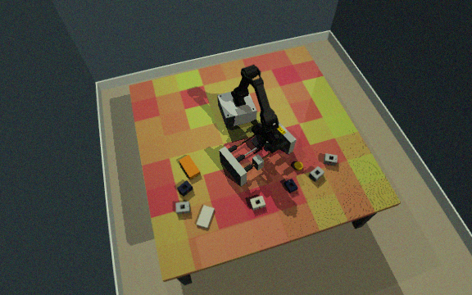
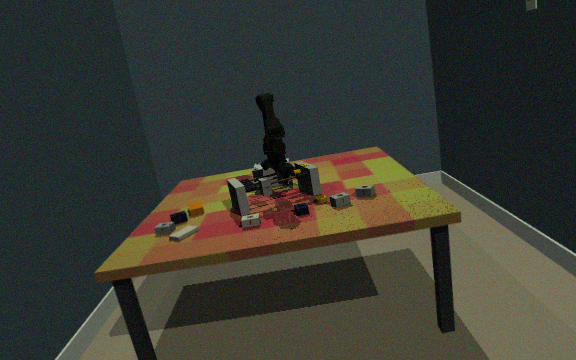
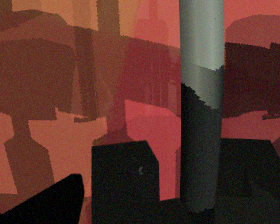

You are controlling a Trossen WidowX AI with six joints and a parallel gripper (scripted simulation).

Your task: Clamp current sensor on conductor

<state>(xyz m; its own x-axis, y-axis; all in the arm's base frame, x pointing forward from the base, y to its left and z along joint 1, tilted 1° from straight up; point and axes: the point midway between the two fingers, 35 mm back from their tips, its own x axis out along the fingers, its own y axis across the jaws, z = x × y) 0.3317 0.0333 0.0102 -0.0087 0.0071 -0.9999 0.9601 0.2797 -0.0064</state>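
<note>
The grey conductor [image 3: 203,35] [image 1: 251,152] runs upright through the wrist view. The open split-core sensor [image 3: 122,187] is in deep shadow there; its two dark jaws stand on either side of the conductor. No arrow or LOAD lettering can be read. My gripper [image 3: 179,181] is open. Its left fingertip stands clear to the left of the sensor; the right one is hard to make out in the dark. In the top and exterior views the arm reaches down between the two grey end panels, and its fingers and the sensor merge with the shadows.
A left panel [image 1: 233,165] [image 2: 238,197] and right panel [image 1: 288,140] [image 2: 311,179] hold several rods; a grey block [image 1: 254,161] sits near the front. Around them lie an orange block [image 1: 189,166], a white slab [image 1: 206,216], a yellow piece [image 1: 297,165] and several small grey and dark blocks.
</note>
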